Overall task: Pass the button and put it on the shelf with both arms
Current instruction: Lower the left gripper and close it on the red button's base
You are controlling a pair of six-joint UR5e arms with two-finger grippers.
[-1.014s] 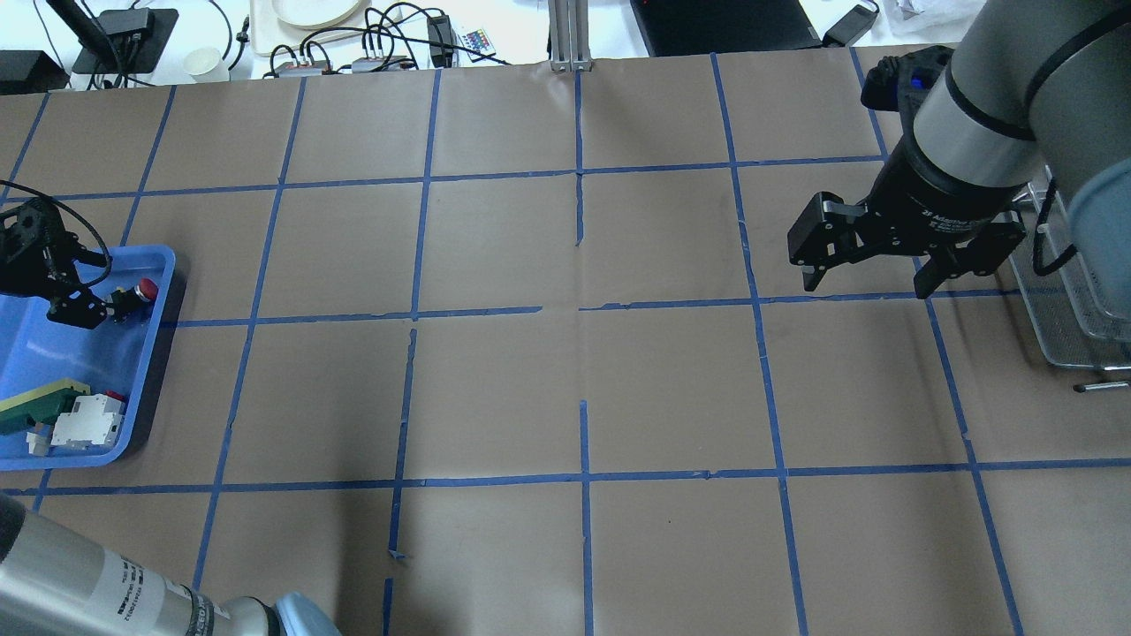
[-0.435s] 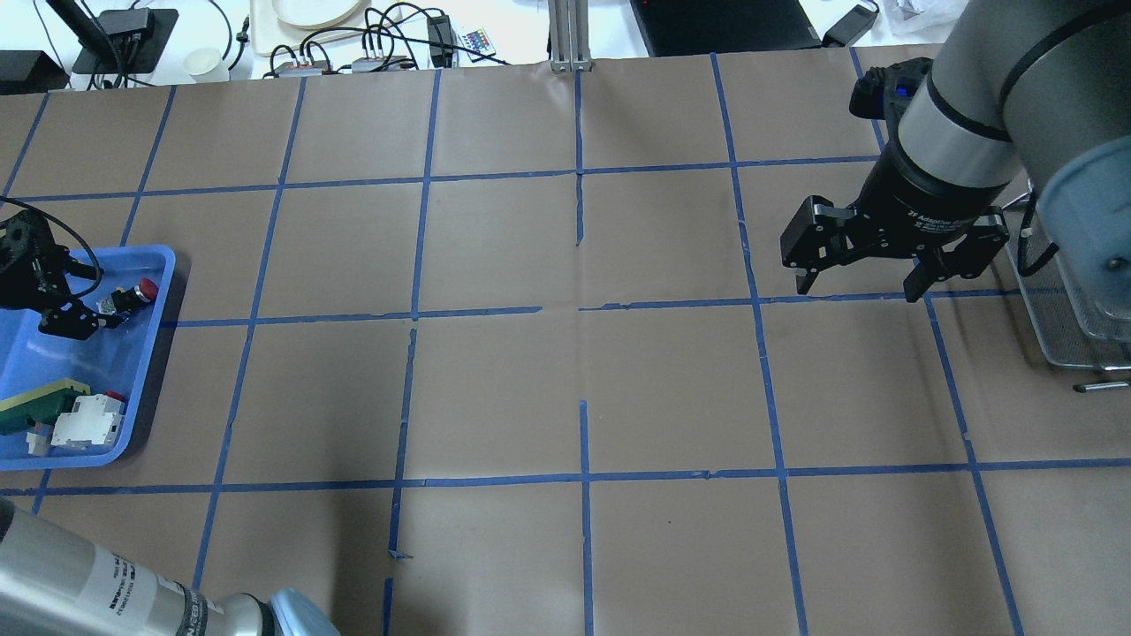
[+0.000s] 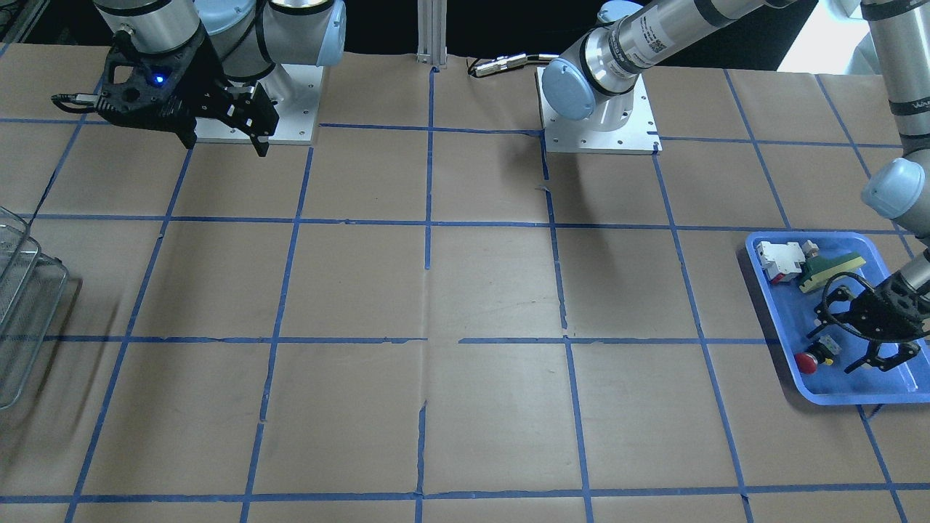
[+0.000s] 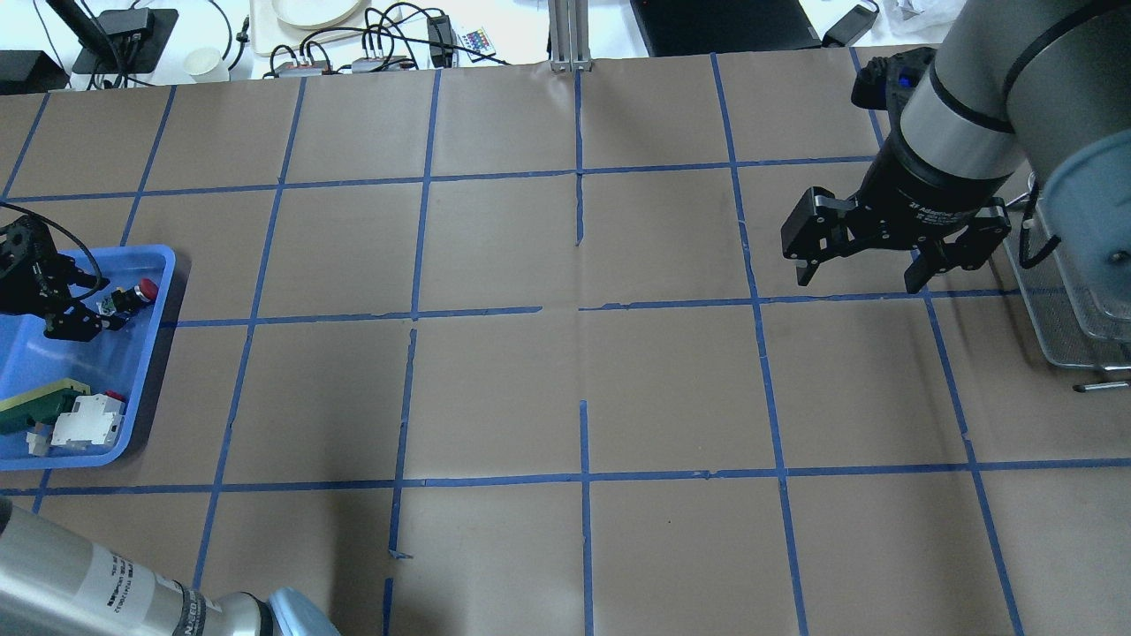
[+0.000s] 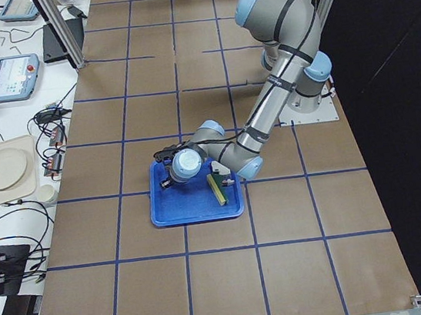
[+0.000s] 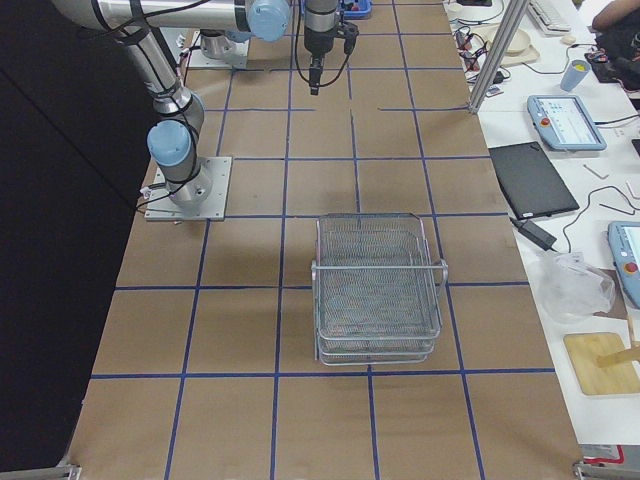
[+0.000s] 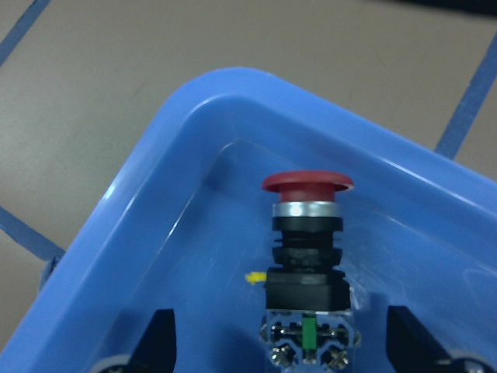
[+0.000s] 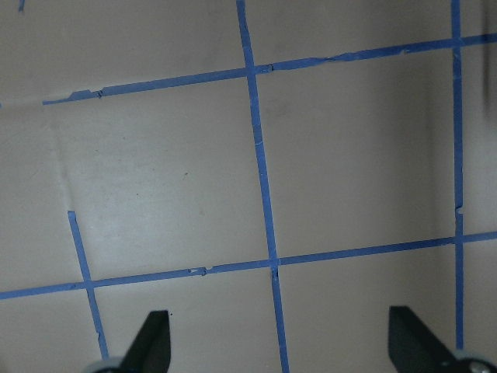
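The button (image 4: 141,290) lies on its side in the far corner of the blue tray (image 4: 166,265), with its red cap toward the tray wall. It also shows in the front view (image 3: 808,361) and the left wrist view (image 7: 306,233). My left gripper (image 4: 99,306) is open in the tray, its fingertips (image 7: 159,342) on either side of the button's end block and apart from it. My right gripper (image 4: 855,281) is open and empty above the table, beside the wire-mesh shelf (image 6: 378,290). The shelf also shows at the overhead view's right edge (image 4: 1065,327).
A white-and-red blocky part (image 4: 87,419) and a green-and-yellow wedge (image 4: 40,402) lie at the near end of the tray. A brown table with blue tape lines (image 4: 580,309) spans between tray and shelf. Cables and devices lie beyond its far edge.
My left gripper has come down a little at the button, and the button's end block now shows. The button has not moved. The right gripper shifted slightly.
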